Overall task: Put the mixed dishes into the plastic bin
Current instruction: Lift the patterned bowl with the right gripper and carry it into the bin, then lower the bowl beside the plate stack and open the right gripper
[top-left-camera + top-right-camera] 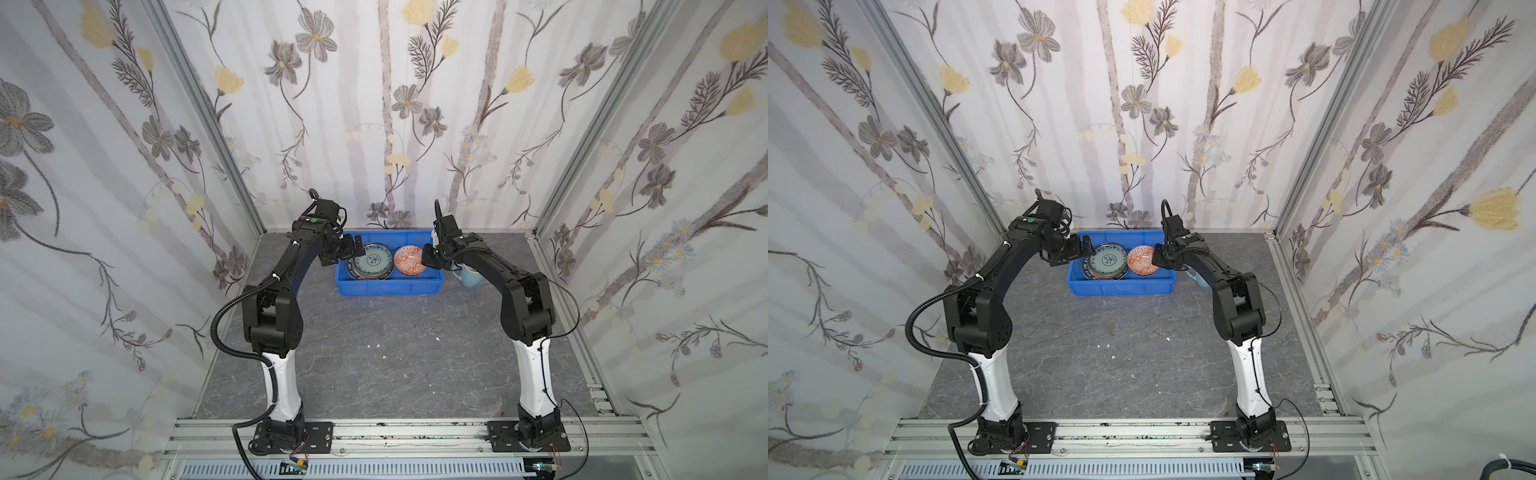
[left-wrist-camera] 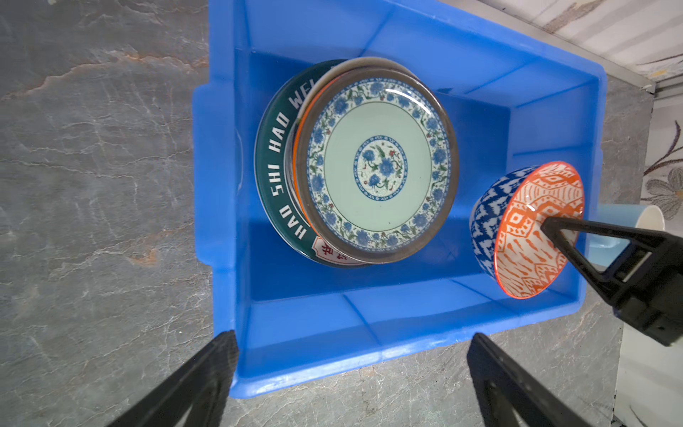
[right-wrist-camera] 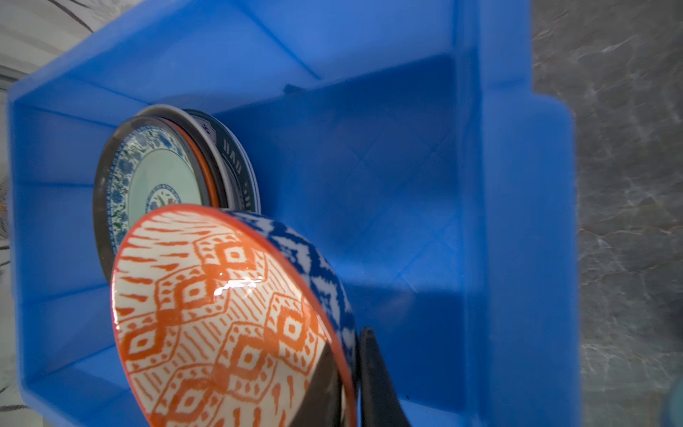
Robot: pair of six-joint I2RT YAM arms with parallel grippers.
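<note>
Just over the bin (image 1: 388,289), bowl (image 1: 409,262) rim in right end effector (image 1: 426,257).

bowl (image 1: 1141,261) in right gripper (image 1: 1158,256), over bin (image 1: 1121,287)

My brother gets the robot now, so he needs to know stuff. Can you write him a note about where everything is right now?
Left gripper: open and empty, over the left end of the bin.
Right gripper: shut on the rim of the bowl, holding it tilted at the bin's right end.
Done: plates stacked in the bin's left half.
Left: let go of the bowl, then bin the mug, which stands outside, right of the bin.
</note>
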